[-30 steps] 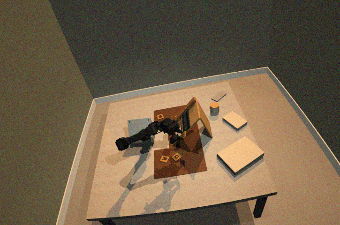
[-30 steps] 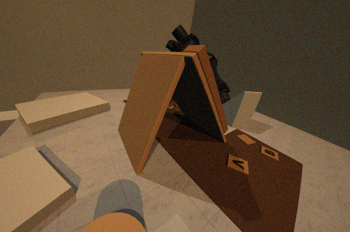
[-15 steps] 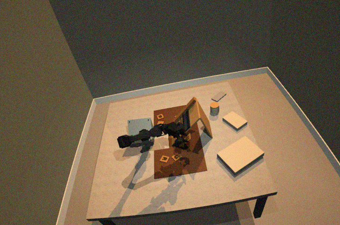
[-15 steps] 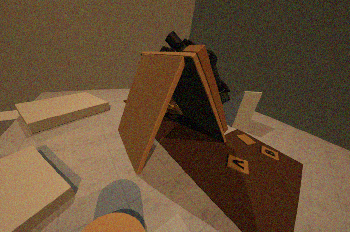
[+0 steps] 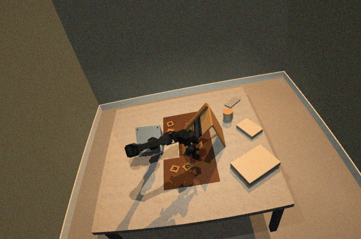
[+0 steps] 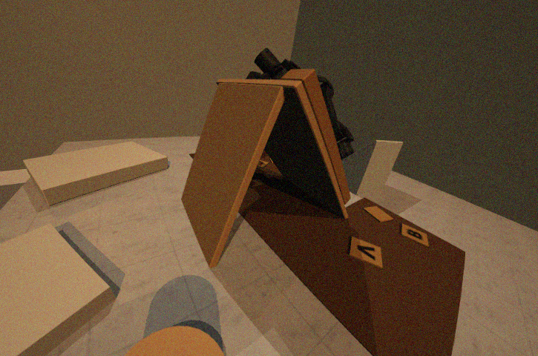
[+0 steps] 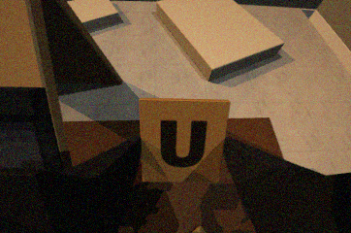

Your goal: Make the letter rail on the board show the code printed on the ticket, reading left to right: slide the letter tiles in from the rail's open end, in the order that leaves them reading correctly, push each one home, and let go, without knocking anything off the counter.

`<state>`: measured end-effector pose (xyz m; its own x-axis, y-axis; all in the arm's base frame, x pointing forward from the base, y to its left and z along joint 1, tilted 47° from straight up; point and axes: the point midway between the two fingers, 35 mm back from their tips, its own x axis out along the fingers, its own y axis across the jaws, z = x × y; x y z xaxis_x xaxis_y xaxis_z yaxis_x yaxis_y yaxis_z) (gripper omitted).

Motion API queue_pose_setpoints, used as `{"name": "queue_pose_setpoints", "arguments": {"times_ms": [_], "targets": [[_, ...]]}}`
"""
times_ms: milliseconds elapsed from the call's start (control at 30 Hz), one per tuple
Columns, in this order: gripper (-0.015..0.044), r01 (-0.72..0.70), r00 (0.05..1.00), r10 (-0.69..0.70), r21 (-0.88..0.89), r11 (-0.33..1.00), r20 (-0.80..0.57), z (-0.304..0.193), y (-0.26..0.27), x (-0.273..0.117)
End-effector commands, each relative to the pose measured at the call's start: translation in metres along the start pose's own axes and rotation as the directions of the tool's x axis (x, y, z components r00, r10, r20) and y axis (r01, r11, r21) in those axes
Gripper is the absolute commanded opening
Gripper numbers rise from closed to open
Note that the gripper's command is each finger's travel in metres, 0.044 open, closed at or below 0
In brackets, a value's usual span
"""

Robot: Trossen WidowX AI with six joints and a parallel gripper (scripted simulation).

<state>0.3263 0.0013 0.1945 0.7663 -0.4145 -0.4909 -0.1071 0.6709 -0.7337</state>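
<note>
My gripper (image 5: 199,146) (image 7: 184,160) is shut on the U tile (image 7: 151,112), its letter upright in the wrist view. It holds the tile beside the near end of the tent-shaped board (image 5: 217,127) (image 6: 231,159) (image 7: 14,44). The dark letter rail (image 5: 196,126) is partly hidden by the arm in the top view, so its contents are unclear. An R tile (image 5: 174,169) and a G tile (image 5: 187,167) lie on the brown mat (image 5: 211,176) (image 6: 320,268). A B tile (image 6: 415,233), a V-like tile (image 6: 365,251) and another tile (image 6: 378,213) lie on its far part. No ticket code is readable.
A large pale block (image 5: 255,163) (image 7: 222,34), a smaller block (image 5: 249,127) (image 7: 93,11), an orange-topped cylinder (image 5: 227,114) (image 6: 176,342) and a flat slab (image 5: 232,101) stand beyond the board. A pale panel (image 5: 148,133) (image 6: 378,167) is near the arm.
</note>
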Motion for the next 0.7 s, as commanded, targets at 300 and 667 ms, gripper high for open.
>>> {"name": "queue_pose_setpoints", "arguments": {"times_ms": [300,667], "targets": [[0.0000,0.002,1.000,-0.002,0.003,1.000,-0.001,-0.001,0.007,0.001],[0.0000,0.002,1.000,-0.002,0.003,1.000,-0.001,-0.001,0.012,0.001]]}}
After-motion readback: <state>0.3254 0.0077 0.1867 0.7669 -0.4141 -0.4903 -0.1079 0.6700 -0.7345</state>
